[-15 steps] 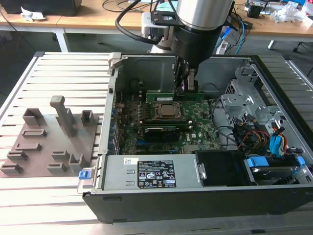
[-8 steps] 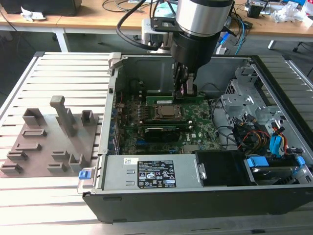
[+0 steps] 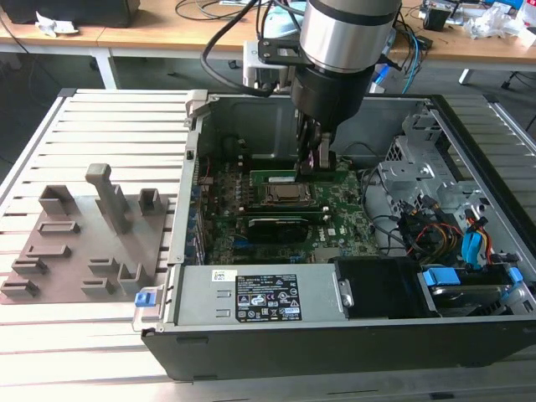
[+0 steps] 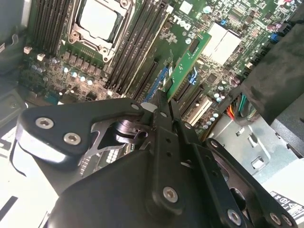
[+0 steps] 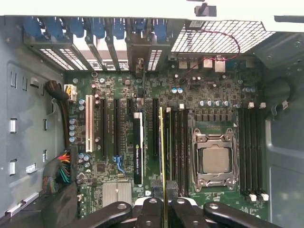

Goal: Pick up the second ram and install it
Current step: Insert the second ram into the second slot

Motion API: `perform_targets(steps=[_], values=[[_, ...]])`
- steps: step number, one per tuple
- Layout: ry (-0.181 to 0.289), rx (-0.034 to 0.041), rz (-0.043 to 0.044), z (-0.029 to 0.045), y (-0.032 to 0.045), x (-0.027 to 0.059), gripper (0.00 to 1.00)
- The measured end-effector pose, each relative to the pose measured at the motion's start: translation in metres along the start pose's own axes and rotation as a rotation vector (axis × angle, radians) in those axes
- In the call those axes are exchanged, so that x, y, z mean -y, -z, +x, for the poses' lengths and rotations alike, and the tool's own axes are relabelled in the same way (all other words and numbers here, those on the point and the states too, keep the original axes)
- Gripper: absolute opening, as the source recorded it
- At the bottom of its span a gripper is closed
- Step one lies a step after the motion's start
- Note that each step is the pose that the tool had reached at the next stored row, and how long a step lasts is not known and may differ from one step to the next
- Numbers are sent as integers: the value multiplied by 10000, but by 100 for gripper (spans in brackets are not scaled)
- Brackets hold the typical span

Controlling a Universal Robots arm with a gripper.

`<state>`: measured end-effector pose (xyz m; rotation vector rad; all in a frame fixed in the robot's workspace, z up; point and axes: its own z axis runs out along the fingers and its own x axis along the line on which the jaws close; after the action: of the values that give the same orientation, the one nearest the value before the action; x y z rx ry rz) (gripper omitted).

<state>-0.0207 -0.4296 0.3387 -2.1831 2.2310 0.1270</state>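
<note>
In the exterior view, one big silver and black robot arm reaches down into the open black computer case (image 3: 469,352). Its black gripper (image 3: 306,166) hangs low over the wide green motherboard (image 3: 335,219), near the case's back wall. I count one square silver processor socket (image 3: 285,197) in the middle of the board, and one long green stick (image 3: 272,177) held in the gripper just behind it. One grey plastic holder tray (image 3: 84,243) lies on the metal table beside the case.

In the second wrist view, the fingers (image 4: 160,116) are pressed together on the long thin green ram stick (image 4: 187,64). The stick points away from the gripper, tilted over the black slots.

In the first wrist view, the ram (image 5: 162,156) shows edge-on as one thin line. It lies along the long black memory slots (image 5: 178,145) beside the processor socket (image 5: 212,159). I count four such slots on this side and four on the other side. The ram does not touch a slot yet.

To do this well, I think the stick must stay straight over one slot and go down evenly at both ends.
</note>
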Motion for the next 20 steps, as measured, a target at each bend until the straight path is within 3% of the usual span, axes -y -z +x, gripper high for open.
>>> perform_targets(steps=[20], values=[[-1,0,-1,14,-199,21,14]])
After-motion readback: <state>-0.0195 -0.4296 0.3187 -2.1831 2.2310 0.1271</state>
